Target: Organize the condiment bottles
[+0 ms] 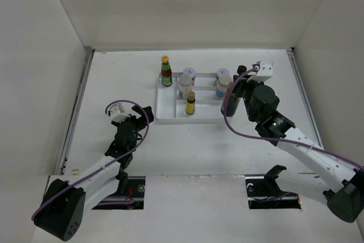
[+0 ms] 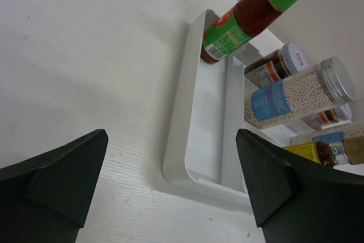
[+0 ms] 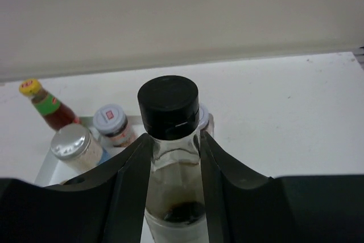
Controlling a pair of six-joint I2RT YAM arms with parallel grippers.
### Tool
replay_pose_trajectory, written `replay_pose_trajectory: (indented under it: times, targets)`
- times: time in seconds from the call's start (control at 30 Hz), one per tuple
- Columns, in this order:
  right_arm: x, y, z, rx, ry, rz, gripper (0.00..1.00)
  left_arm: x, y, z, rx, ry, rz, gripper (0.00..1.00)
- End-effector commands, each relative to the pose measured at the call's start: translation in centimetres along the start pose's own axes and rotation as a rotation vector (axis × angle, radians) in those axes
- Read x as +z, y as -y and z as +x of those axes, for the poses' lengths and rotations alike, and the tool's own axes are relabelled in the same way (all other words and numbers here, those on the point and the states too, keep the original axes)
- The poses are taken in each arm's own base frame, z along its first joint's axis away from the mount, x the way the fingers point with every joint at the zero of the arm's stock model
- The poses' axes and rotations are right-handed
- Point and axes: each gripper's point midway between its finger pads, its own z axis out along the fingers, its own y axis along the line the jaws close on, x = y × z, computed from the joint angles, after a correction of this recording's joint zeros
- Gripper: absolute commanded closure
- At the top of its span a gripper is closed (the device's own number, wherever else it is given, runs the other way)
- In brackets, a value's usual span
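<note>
The right arm covers the right end of the white tray (image 1: pixel 165 115) in the overhead view, so it cannot be told whether the black-capped bottle (image 3: pixel 168 106) stands on the tray floor or hangs just above it; its base is cut off at the bottom of the right wrist view, and its cap hides most of a white-lidded container (image 3: pixel 203 116) behind it. The small yellow-brown bottle (image 2: pixel 318 152) is cut by the right edge of the left wrist view, and the dark print on its yellow label is too small to read. The red sauce bottle (image 2: pixel 244 21) wears a green label with fine print and a red badge near the neck, neither legible; the shaker (image 2: pixel 296 95) of pale beads has a blue label, also unreadable; the jar (image 2: pixel 284 64) shows a red mark on its white lid and a label with an orange-red stripe on its side. The right end effector (image 3: pixel 173 152) is narrowed to the width of the black-capped bottle, both fingers pressed against the clear glass just under the cap; a dark residue sits low inside the glass. The left end effector (image 2: pixel 170 140) is spread wide and holds nothing, above the bench (image 2: pixel 85 55) just off the tray's near left corner. The red sauce bottle stands in the tray's far left corner; jar, shaker and small yellow-brown bottle stand in the middle section; a second shaker (image 1: pixel 220 89) stands further right, just beside the right end effector.
</note>
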Motion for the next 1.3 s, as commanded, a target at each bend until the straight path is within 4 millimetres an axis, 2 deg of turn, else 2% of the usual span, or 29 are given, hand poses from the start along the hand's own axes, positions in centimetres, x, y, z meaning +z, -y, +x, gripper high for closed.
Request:
replay_pose_trajectory:
  times: [0.0, 0.23, 0.5, 0.77, 0.8, 0.87, 0.93, 1.0, 1.03, 1.2, 1.27]
  targets:
    - [0.1, -1.9, -3.4, 0.107, 0.124, -0.033, 0.73, 0.1, 0.4, -1.1, -0.027, 0.043, 0.012, 0.0]
    - [1.0, -3.3, -1.9, 0.087, 0.106, -0.05, 0.72, 0.3, 0.4, -1.0, -0.024, 0.04, 0.007, 0.0]
    - [1.2, -3.5, 2.6, 0.039, 0.015, -0.054, 0.72, 0.4, 0.3, -1.2, -0.022, 0.048, -0.003, 0.0]
    - [1.1, -3.7, 6.1, 0.023, -0.052, -0.059, 0.68, 0.6, 0.1, -1.2, -0.012, 0.047, -0.014, 0.0]
    - [0.9, -3.9, 6.5, 0.023, -0.057, -0.066, 0.65, 0.6, 0.1, -1.2, -0.011, 0.047, -0.016, 0.0]
    - [0.6, -4.1, 7.0, 0.027, -0.065, -0.072, 0.53, 0.7, 0.0, -1.4, -0.01, 0.056, -0.024, 0.0]
    - [0.3, -4.0, 6.8, 0.037, -0.057, -0.074, 0.32, 0.7, -0.3, -1.4, -0.005, 0.059, -0.037, 0.0]
    - [-0.1, -3.9, 6.1, 0.049, -0.041, -0.075, 0.16, 0.7, -0.4, -1.4, -0.004, 0.061, -0.041, 0.0]
    - [-0.4, -3.8, 5.6, 0.059, -0.027, -0.08, 0.0, 0.7, -0.4, -1.4, -0.005, 0.062, -0.041, 0.0]
    - [-2.4, -2.8, 2.5, 0.108, 0.046, -0.079, 0.0, 0.9, 0.1, -1.5, 0.0, 0.048, -0.038, 0.0]
    - [-4.1, -3.7, 1.3, 0.158, 0.076, -0.144, 0.0, 1.0, 0.1, -1.5, 0.006, 0.039, -0.053, 0.0]
